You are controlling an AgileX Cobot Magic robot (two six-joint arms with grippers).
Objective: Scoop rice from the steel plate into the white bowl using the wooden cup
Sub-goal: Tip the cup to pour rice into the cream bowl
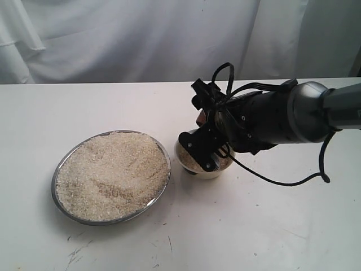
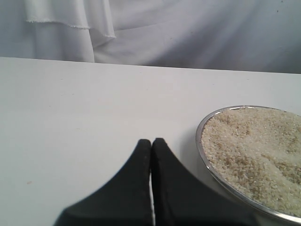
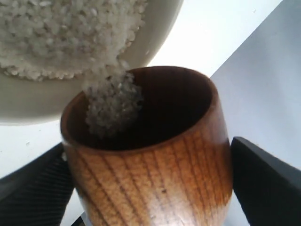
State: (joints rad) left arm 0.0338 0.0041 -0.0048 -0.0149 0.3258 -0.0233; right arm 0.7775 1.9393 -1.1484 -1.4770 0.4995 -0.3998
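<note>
My right gripper (image 1: 206,135) is shut on the wooden cup (image 3: 155,169), its fingers (image 3: 33,186) pressed against both sides of the cup. The cup is tipped over the white bowl (image 3: 157,35), and rice (image 3: 113,106) is spilling from its mouth onto the rice in the bowl. In the exterior view the bowl (image 1: 185,153) sits just right of the steel plate (image 1: 56,176), which is heaped with rice (image 1: 113,172). Only a brown sliver of the cup (image 1: 201,117) shows there, behind the gripper. My left gripper (image 2: 151,141) is shut and empty above the table, beside the plate's rim (image 2: 202,141).
White cloth (image 1: 141,39) hangs behind the white table (image 1: 271,226). The right arm's cable (image 1: 282,182) loops down over the table to the right of the bowl. Small dark marks (image 1: 79,251) dot the table's front.
</note>
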